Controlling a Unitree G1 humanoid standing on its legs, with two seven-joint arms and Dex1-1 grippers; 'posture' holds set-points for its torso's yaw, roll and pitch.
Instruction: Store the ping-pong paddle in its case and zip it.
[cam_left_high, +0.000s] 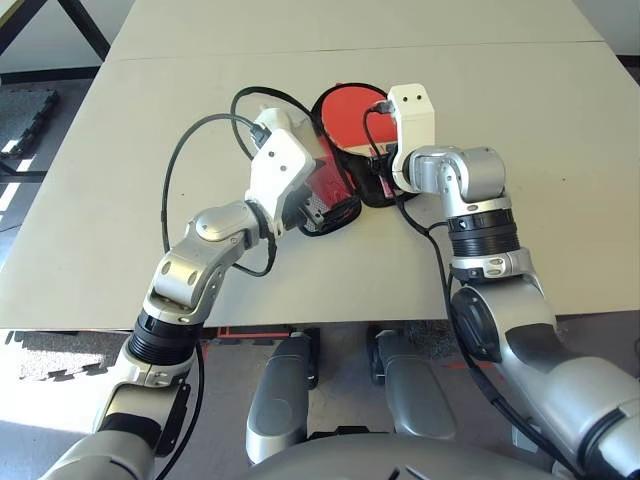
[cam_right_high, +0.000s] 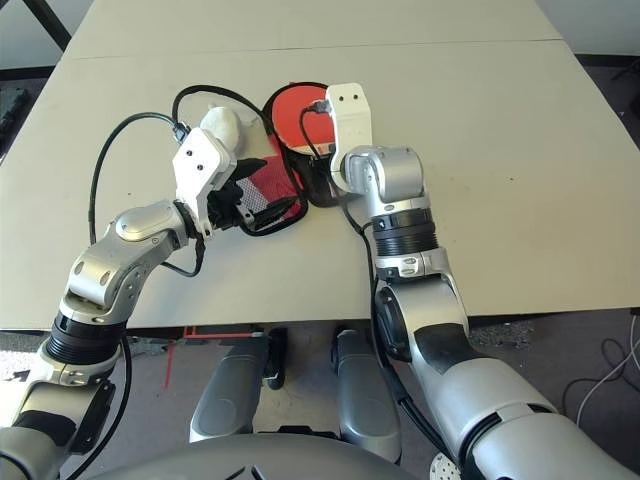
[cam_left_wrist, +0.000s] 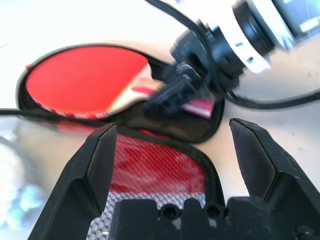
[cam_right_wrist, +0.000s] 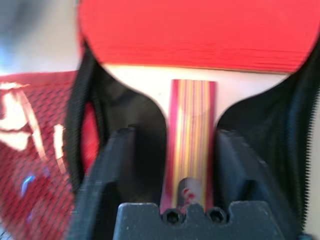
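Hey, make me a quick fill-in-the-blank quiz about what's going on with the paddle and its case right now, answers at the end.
1. The ping-pong paddle lies inside the opened ____.
2. The right gripper has its fingers on either side of the paddle's ____.
3. The left gripper, above the case flap, has its fingers ____.
4. The rubber face of the paddle is coloured ____.

Answers: case; handle; open; red

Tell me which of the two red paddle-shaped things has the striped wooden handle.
The ping-pong paddle with the smooth round red rubber face; its handle runs between the right pincer fingers. The red soft zip case beneath it has mesh instead.
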